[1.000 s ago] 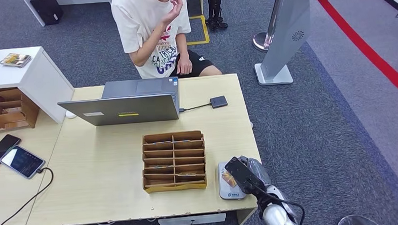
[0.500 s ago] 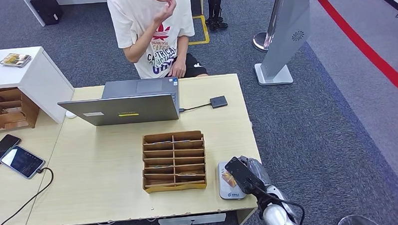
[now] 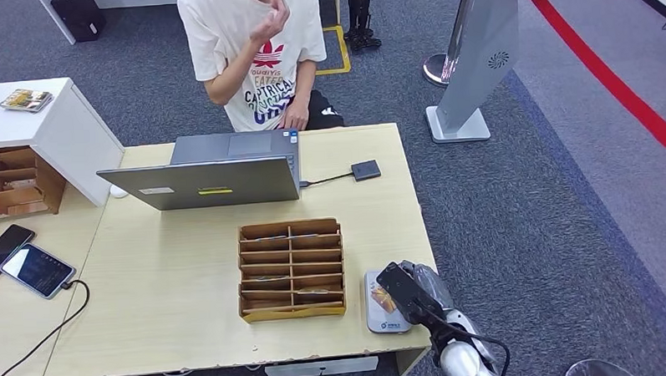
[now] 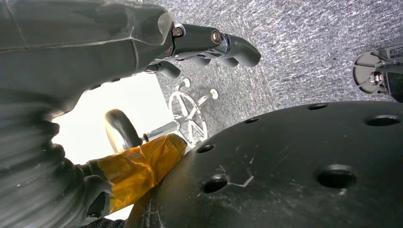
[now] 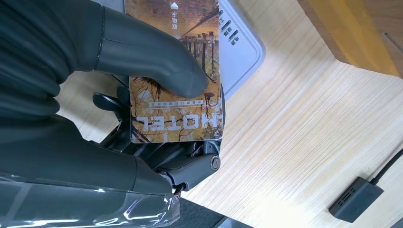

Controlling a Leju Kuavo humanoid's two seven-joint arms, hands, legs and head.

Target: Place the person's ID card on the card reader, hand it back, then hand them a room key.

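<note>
Right hand pinches a hotel card over the card reader at the desk's near right corner.

Cardboard organizer (image 3: pixel 291 270) mid-desk, two columns of slots, a few cards in both upper and lower ones, exact count unclear. Second cardboard rack (image 3: pixel 12 181) at far left, contents unclear. Right hand (image 5: pixel 142 95) comes in from below right, thumb pressed on top of the card (image 5: pixel 178 85) with dark fingers (image 5: pixel 190 166) under it; card printed "HOTEL", autumn photo, partly overlapping the grey card reader (image 5: pixel 240 50). Left hand (image 4: pixel 142 42) hangs low over carpet, fingers slightly curled, holding nothing. One person (image 3: pixel 254 53) seated behind the desk (image 3: pixel 166 302), hand raised to face. One open laptop (image 3: pixel 208 171), one small black hub (image 3: pixel 366 169) cabled to it, two phones (image 3: pixel 23 261) on the left.
</note>
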